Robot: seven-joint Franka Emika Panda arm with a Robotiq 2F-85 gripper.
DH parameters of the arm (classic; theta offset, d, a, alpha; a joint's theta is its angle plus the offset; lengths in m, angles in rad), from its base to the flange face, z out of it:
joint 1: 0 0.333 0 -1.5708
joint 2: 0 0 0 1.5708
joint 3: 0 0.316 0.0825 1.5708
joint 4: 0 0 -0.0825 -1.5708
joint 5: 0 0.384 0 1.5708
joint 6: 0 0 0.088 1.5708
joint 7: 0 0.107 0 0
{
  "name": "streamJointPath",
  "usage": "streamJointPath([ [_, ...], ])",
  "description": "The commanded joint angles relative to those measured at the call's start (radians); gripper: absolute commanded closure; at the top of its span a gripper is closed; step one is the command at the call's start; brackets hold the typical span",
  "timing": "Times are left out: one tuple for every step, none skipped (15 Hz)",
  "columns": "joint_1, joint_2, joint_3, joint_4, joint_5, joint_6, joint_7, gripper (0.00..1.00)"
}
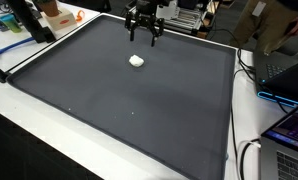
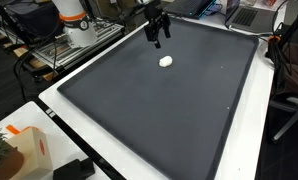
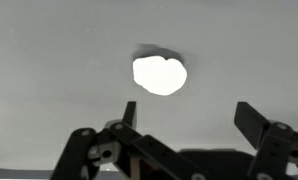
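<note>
Your gripper [image 1: 144,38] hangs above the dark mat [image 1: 129,115] with its jaws released and spread wide, nothing between them. The small white lump [image 1: 136,61] lies on the mat just below and beside the fingertips, not touching them. In both exterior views it sits near the mat's back edge, well away from the front edge and the side edges. In the wrist view the lump [image 3: 159,75] shows ahead of the open fingers [image 3: 251,118], slightly off their midline. The white robot base [image 2: 74,25] stands off the mat, near that back corner
</note>
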Motion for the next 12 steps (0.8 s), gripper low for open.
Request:
streamJointPath([
  [-0.003, -0.003, 0.001, -0.001, 0.0, 0.0, 0.0, 0.0],
  [-0.004, 0.007, 0.015, -0.001, 0.059, -0.023, 0.015, 0.0],
  [-0.007, 0.014, 0.024, -0.004, 0.095, -0.022, 0.012, 0.0],
  [-0.011, 0.024, 0.039, -0.003, 0.14, -0.026, -0.001, 0.0],
  [-0.013, 0.03, 0.053, 0.0, 0.181, -0.035, -0.006, 0.0],
  [0.124, 0.028, -0.057, 0.0, 0.31, -0.05, -0.079, 0.0],
  [0.141, 0.031, -0.059, 0.009, 0.376, -0.072, -0.1, 0.0],
  [0.171, 0.03, -0.069, 0.015, 0.46, -0.091, -0.147, 0.0],
  [0.199, 0.021, -0.076, 0.021, 0.542, -0.116, -0.192, 0.0],
  [0.224, -0.003, -0.085, 0.026, 0.625, -0.154, -0.24, 0.0],
  [0.242, -0.023, -0.093, 0.035, 0.688, -0.187, -0.275, 0.0],
  [0.257, -0.048, -0.102, 0.046, 0.74, -0.229, -0.305, 0.0],
])
